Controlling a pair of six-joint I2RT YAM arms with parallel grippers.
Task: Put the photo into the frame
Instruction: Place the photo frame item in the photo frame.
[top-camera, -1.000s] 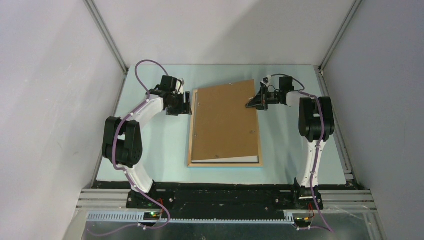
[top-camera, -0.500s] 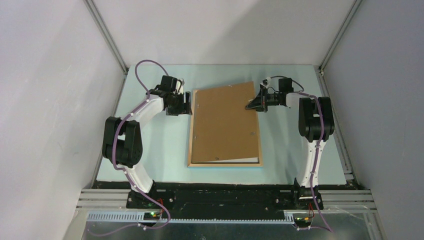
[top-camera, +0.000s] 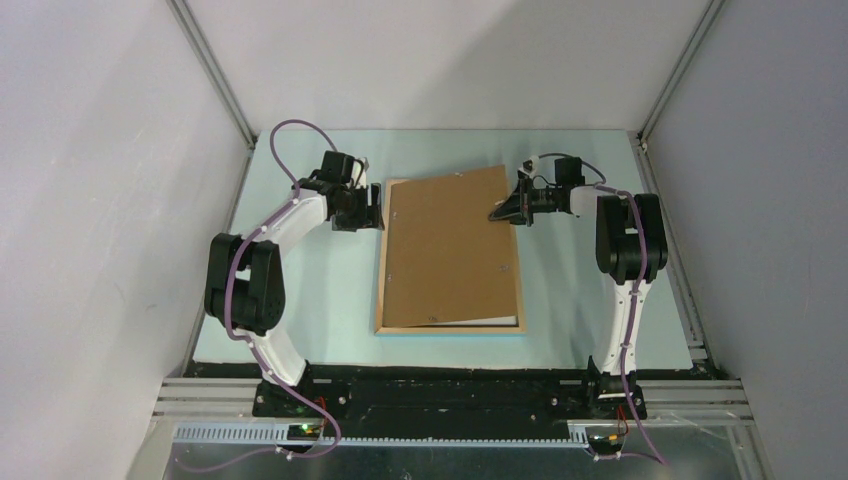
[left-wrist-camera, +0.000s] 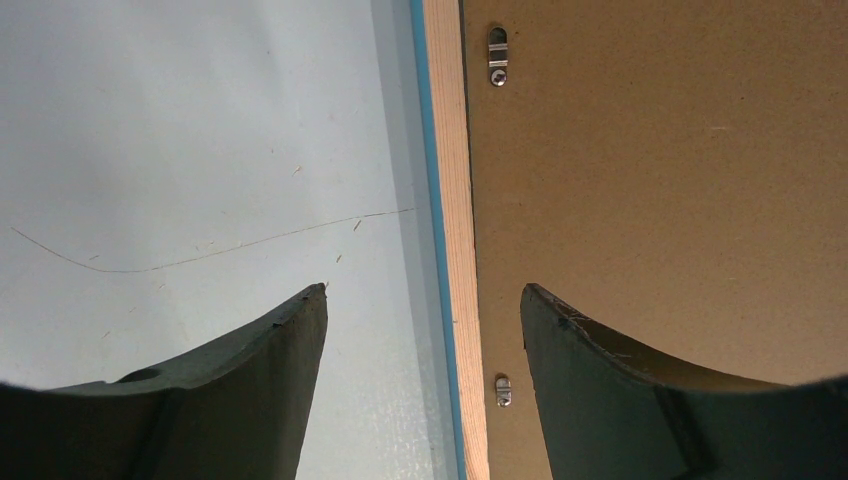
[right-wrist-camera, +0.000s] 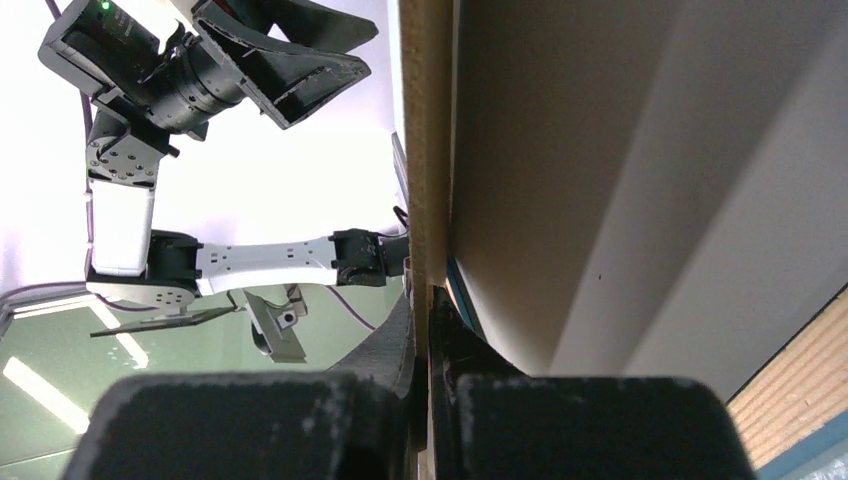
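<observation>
Your frame (top-camera: 381, 275) lies back-up at mid-table, its light wood rails edged in blue. Your right gripper (top-camera: 497, 212) pinches the far-right edge of the brown backing board (top-camera: 450, 245), which sits askew over the frame. A white strip (top-camera: 470, 321) shows at the board's near edge. Your left gripper (top-camera: 377, 210), jaws spread, straddles the frame's left rail.

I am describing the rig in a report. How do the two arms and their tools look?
The left arm and right arm have white links and bulky black joints. A thin purple cable runs along each. The left tool and right tool are black, with dark tapering fingers.
</observation>
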